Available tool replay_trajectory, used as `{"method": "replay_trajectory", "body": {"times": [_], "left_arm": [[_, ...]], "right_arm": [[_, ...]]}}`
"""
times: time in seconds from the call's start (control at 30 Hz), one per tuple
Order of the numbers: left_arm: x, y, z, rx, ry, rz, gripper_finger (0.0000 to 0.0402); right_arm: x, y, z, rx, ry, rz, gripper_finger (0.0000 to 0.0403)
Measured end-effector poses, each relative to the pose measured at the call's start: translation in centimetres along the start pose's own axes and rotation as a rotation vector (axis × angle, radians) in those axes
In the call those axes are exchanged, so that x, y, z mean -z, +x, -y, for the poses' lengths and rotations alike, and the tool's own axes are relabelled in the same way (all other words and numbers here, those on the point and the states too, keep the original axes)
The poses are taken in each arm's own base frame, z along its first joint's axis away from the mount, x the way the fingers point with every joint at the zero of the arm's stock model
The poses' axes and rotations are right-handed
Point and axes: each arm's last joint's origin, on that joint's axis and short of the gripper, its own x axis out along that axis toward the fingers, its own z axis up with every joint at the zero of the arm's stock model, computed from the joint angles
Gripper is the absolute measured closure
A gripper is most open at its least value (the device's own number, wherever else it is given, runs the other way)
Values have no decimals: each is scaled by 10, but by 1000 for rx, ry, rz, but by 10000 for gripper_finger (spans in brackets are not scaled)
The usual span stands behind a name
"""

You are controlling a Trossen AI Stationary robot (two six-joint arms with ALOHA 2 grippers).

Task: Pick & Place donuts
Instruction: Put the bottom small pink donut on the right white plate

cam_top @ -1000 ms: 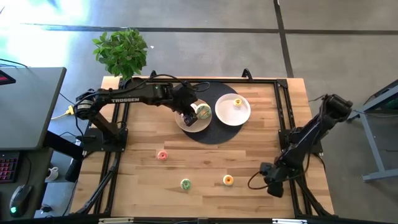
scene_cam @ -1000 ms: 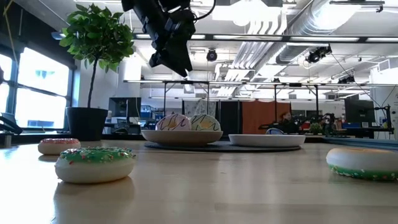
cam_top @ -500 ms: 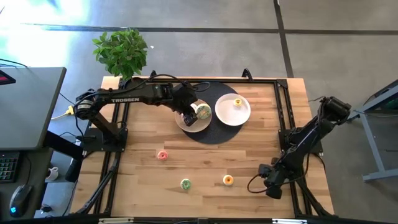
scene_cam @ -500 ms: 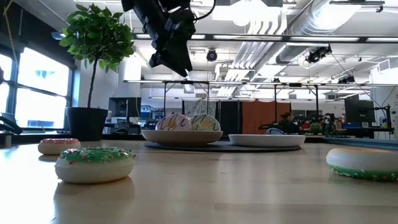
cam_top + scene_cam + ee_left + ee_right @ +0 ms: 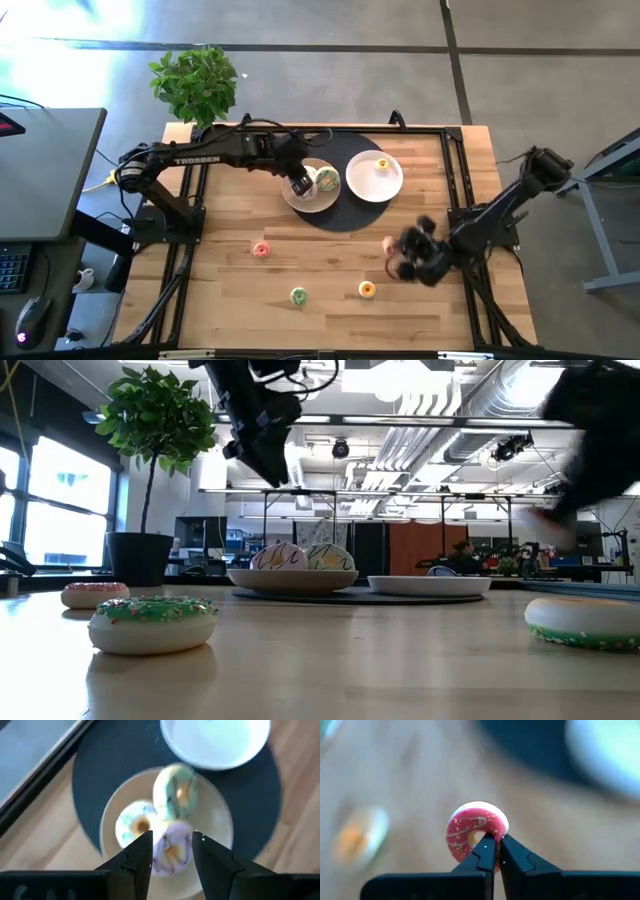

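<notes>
We see the right gripper (image 5: 493,851) pinching a red-iced donut (image 5: 476,831) above the worktop (image 5: 330,270), near the orange donut (image 5: 367,290). The left gripper (image 5: 172,851) hangs spread above the cream plate (image 5: 300,199), which holds three larger donuts (image 5: 175,795). Pink donut (image 5: 262,250) and green donut (image 5: 298,296) lie on the worktop.

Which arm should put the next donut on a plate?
The right. Its hand is already shut on a pink donut and sits over the table near the white plate. The left hand hangs open and empty above the cream plate with its three donuts.
</notes>
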Motion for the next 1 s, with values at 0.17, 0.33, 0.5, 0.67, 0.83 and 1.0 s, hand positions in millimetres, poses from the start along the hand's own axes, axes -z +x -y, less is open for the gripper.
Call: {"method": "replay_trajectory", "body": {"times": [0.17,0.33,0.5,0.67,0.83,1.0], "left_arm": [[0,-5,-1,0,39,7,266],[1,-3,-1,-2,92,5,266],[-1,4,1,-1,112,8,266],[-2,7,2,2,110,18,266],[-4,7,3,7,106,38,266],[-5,7,3,10,98,45,266]], "right_arm": [[-39,11,30,329,43,338,383],[-69,35,73,520,105,241,392],[-92,56,117,459,206,54,396],[-104,65,153,377,338,-2,388],[-102,72,173,397,405,-59,393],[-101,84,175,367,400,-86,388]]}}
